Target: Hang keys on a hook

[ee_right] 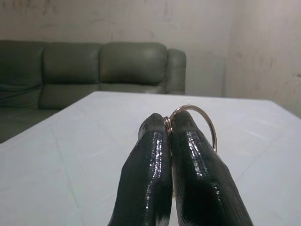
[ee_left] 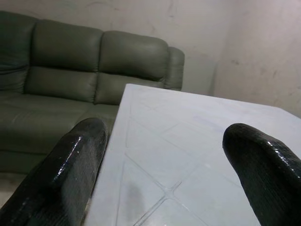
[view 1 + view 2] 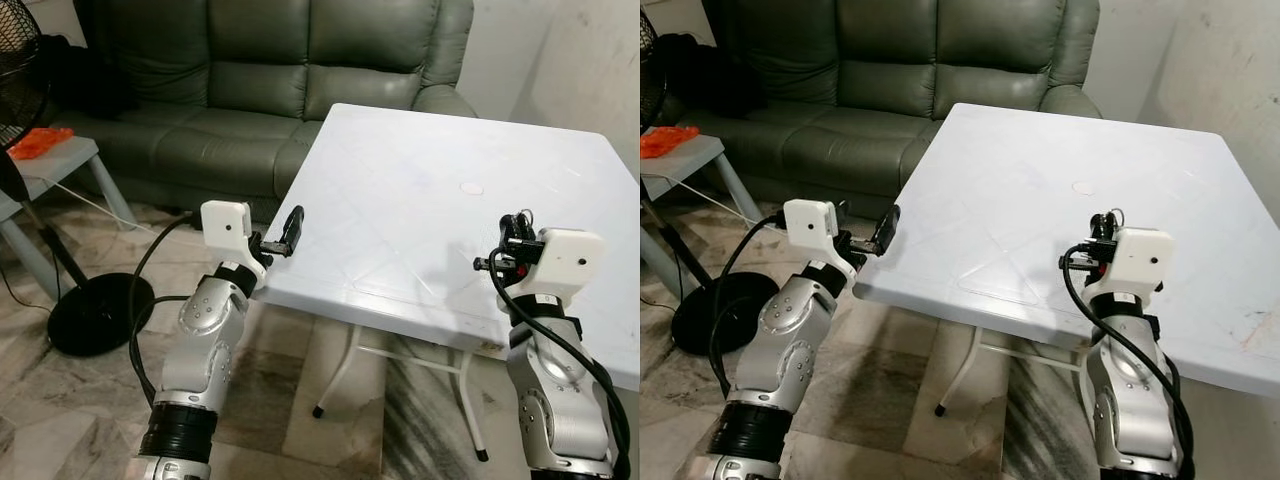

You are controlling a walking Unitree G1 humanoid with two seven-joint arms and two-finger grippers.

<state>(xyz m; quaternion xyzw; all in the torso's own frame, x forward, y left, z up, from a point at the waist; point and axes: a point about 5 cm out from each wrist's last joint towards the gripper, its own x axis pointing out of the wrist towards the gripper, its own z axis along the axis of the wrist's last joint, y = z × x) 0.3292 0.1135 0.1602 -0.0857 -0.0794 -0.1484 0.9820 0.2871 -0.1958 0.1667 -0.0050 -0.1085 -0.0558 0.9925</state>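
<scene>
My right gripper [image 1: 168, 123] is shut on a metal key ring [image 1: 207, 123], whose loop curves up past the fingertips; the keys themselves are hidden. In the head views the right gripper [image 3: 520, 228] hovers well above the near right part of the white table [image 3: 420, 190]. At the table's near left corner my left gripper [image 3: 292, 230] is held well above the tabletop, and in the left wrist view its fingers [image 2: 70, 165] stand wide apart with nothing between them. I see no hook.
A grey-green sofa [image 3: 250, 90] stands behind the table. To the left are a standing fan's base [image 3: 95, 312] and a small side table [image 3: 55, 165] with an orange thing [image 3: 38, 141] on it. A bare wall [image 3: 580, 70] rises at the right.
</scene>
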